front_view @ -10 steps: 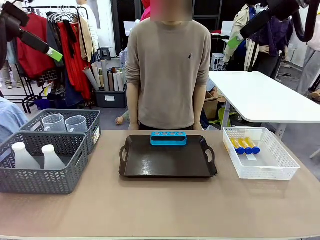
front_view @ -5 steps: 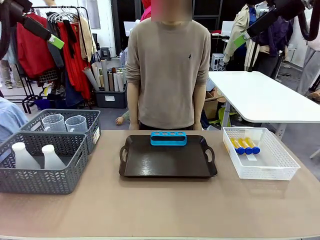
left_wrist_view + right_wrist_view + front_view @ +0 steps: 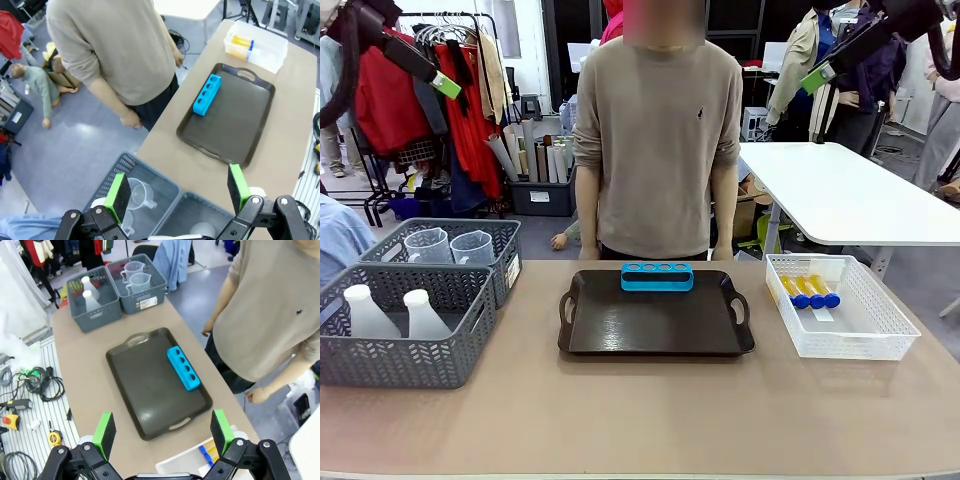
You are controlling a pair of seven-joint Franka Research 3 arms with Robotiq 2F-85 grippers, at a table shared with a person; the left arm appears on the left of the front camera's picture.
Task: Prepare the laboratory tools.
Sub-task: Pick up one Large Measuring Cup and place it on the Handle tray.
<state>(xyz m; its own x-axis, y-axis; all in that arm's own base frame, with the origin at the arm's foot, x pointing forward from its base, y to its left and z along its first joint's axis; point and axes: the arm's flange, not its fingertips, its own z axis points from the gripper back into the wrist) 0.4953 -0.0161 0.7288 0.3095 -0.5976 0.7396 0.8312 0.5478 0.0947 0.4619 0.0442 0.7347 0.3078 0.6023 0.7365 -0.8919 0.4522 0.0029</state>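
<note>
The left gripper [image 3: 178, 189] is positioned high above the table [image 3: 640, 420], jaws spread wide and empty. The right gripper [image 3: 162, 431] is likewise raised, spread and empty. 3 blue-capped amber tubes [image 3: 808, 291] are found lying in the white basket [image 3: 840, 350] at the table's right. 2 measuring jugs [image 3: 472, 247] are noted in the rear grey basket [image 3: 505, 245]. 2 conical flasks [image 3: 420, 315] are stood in the front grey basket [image 3: 410, 365]. A blue rack [image 3: 657, 277] is placed at the far edge of the dark tray [image 3: 655, 330], before the person [image 3: 655, 130].
</note>
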